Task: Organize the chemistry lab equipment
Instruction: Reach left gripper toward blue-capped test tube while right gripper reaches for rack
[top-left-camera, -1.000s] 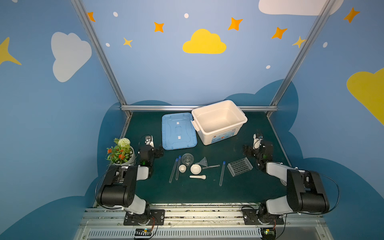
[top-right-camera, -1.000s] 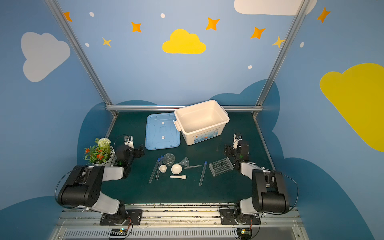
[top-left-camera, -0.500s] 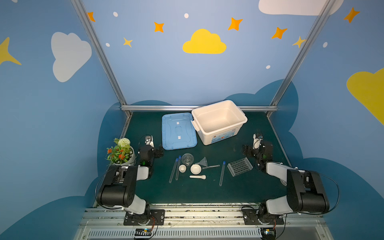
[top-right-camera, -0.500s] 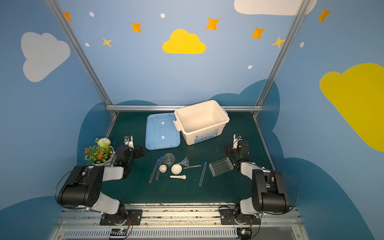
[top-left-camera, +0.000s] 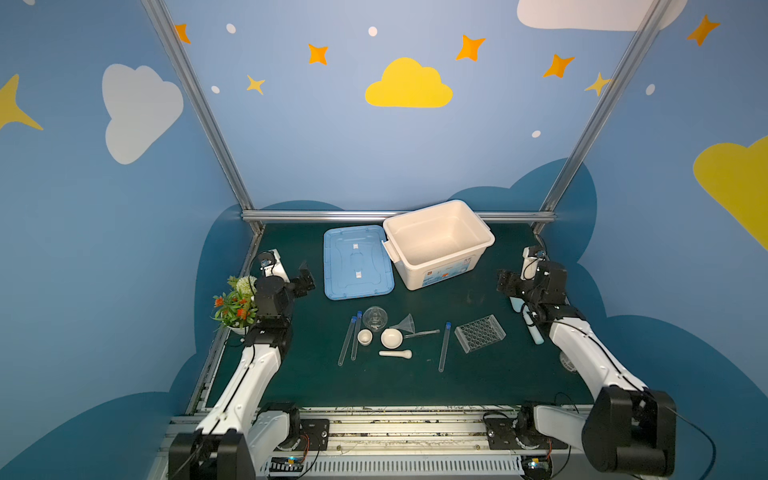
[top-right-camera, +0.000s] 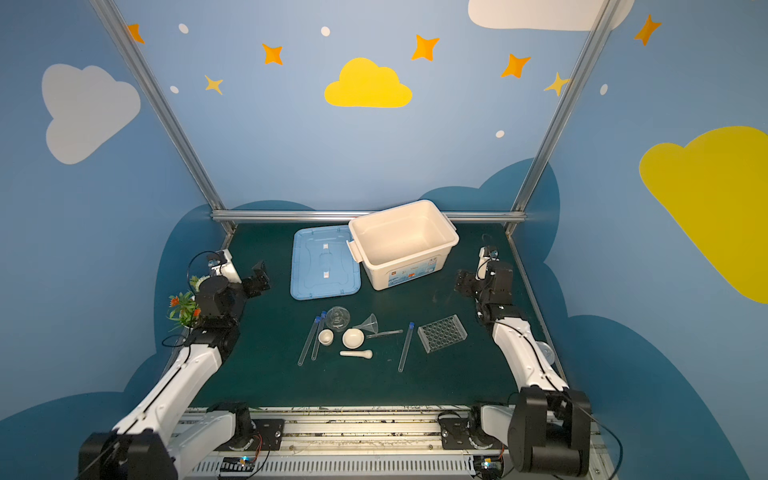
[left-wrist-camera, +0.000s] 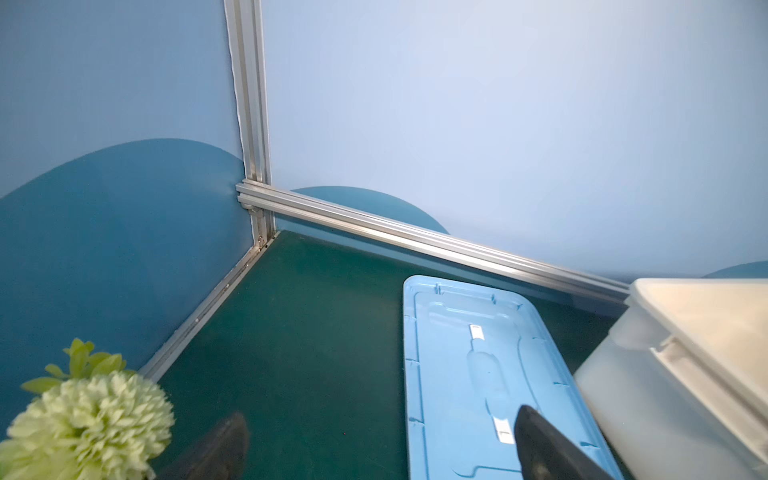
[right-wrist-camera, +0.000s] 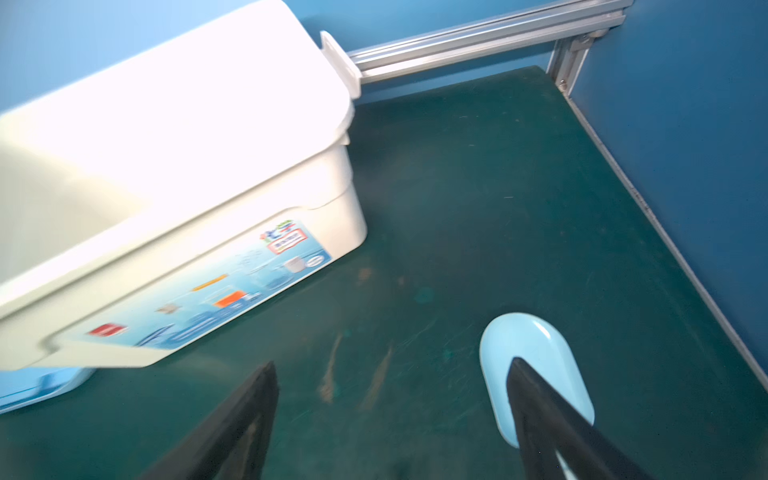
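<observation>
The lab equipment lies on the green mat in both top views. Two blue-capped test tubes (top-left-camera: 348, 340) lie side by side left of the small cup (top-left-camera: 365, 336), flask (top-left-camera: 374, 318), mortar (top-left-camera: 391, 338), funnel (top-left-camera: 405, 323), thin rod (top-left-camera: 424, 333) and pestle (top-left-camera: 395, 354). A third test tube (top-left-camera: 444, 346) lies beside the clear rack (top-left-camera: 480, 333). My left gripper (top-left-camera: 305, 276) (left-wrist-camera: 380, 415) hovers open near the lid's left edge. Open too, my right gripper (top-left-camera: 505, 284) (right-wrist-camera: 392, 363) hangs right of the bin, holding nothing.
A white bin (top-left-camera: 436, 274) (right-wrist-camera: 208, 208) stands at the back with its blue lid (top-left-camera: 357, 262) (left-wrist-camera: 469, 374) flat beside it. A potted flower plant (top-left-camera: 235, 305) (left-wrist-camera: 91, 419) sits by the left arm. A light blue oblong tool (top-left-camera: 534, 332) (right-wrist-camera: 523, 345) lies under the right arm.
</observation>
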